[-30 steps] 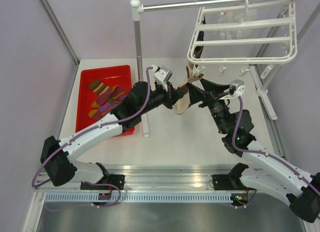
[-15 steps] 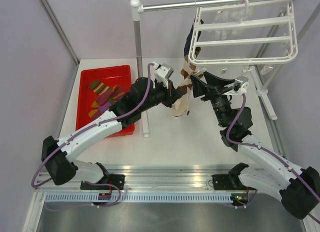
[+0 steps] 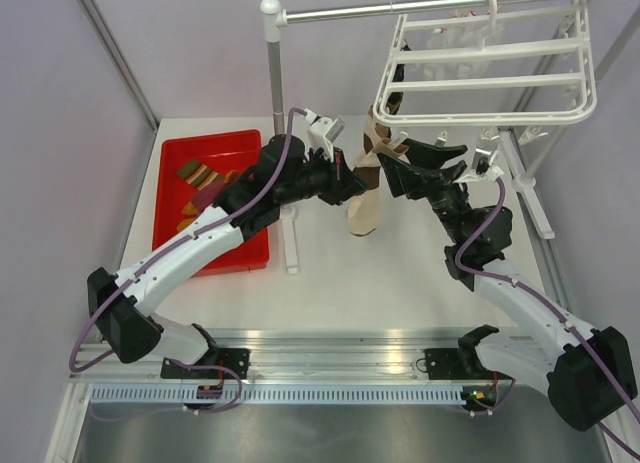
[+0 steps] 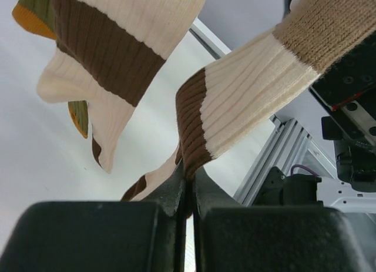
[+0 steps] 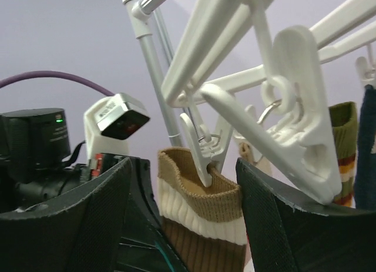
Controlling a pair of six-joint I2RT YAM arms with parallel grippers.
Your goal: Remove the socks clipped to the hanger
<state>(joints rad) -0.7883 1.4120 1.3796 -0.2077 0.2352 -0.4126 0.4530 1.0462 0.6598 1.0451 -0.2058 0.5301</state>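
The white hanger hangs from the metal pole at the back right. A brown-and-cream striped sock hangs from one of its clips at the frame's front left corner. My left gripper is shut on this sock's lower part, seen pinched between its fingers. My right gripper is open, its two fingers either side of the sock's tan cuff and the clip. A second striped sock, an olive sock and a navy sock hang nearby.
A red tray at the left holds purple and olive socks. The pole stand's upright rises between the tray and the arms. Empty clips dangle along the hanger's front edge.
My right gripper has risen a little toward the hanger. The hanger has swung a little, and the striped sock now hangs straighter between the two grippers.
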